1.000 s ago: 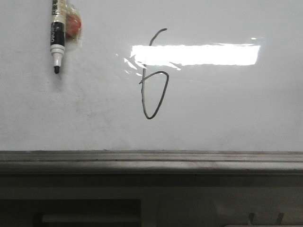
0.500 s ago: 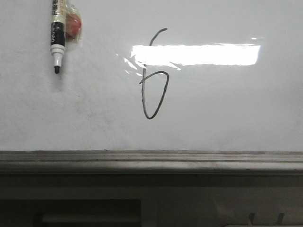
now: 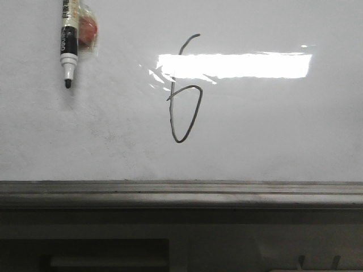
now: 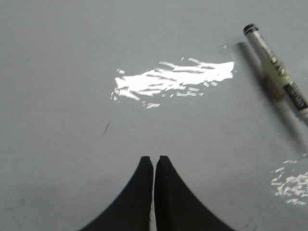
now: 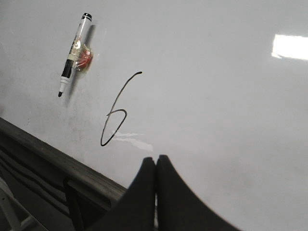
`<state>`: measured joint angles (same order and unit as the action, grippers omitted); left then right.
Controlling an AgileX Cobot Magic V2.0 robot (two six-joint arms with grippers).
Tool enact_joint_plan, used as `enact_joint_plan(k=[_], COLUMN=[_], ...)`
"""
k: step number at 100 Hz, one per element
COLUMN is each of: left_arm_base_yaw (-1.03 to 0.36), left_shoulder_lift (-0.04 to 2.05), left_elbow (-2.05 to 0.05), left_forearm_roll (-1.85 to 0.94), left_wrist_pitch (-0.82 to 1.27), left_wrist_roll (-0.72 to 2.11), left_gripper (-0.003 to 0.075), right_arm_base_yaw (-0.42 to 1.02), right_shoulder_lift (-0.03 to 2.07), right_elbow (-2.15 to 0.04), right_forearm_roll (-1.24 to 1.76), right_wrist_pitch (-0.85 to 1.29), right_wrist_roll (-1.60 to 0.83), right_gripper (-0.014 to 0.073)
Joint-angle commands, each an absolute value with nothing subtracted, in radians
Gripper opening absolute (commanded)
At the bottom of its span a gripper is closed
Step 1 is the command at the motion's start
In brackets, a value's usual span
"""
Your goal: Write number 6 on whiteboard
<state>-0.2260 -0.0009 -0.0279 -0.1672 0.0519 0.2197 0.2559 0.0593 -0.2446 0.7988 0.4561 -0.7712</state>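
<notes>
The whiteboard (image 3: 272, 136) fills most of the front view, glossy and faintly smudged, with a bright strip of reflected light across its middle and a grey rail (image 3: 181, 192) running along its six-o'clock edge. The number 6 (image 3: 184, 90) is drawn near the board's centre: a narrow pointed loop low down, a tall stem hooking toward one o'clock at the top, the stem crossing the reflection.

A marker pen (image 3: 68, 45) lies on the board at about ten o'clock from the digit, well apart from it, uncapped tip toward six o'clock, with a small orange-red piece in clear wrap touching its barrel.

Neither arm appears in the front view; only the wrist views show them. The left tool (image 4: 154, 161) hangs over bare board, its dark fingers pressed narrow with a hairline gap, holding nothing. The right tool (image 5: 155, 160) is likewise closed and empty, poised near the digit's loop and the rail.
</notes>
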Motion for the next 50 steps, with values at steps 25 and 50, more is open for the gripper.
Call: enact_joint_plan(k=[25,50], left_arm_base_yaw=[-0.21,-0.21], left_shoulder_lift=[-0.035,-0.035], left_elbow=[0.042,0.042], left_forearm_roll=[-0.055,-0.088], left_wrist_pitch=[-0.08,-0.069], left_wrist_roll=[0.12,0.12], left_gripper=[-0.002,-0.002], right_arm_base_yaw=[0.249,0.249], right_shoulder_lift=[0.069,0.069], right_elbow=[-0.271,-0.271], right_forearm_roll=[0.826,0.826], right_wrist_pitch=[0.395,0.395], right_wrist_roll=[-0.782,-0.782], right_gripper=[-0.0072,-0.0072])
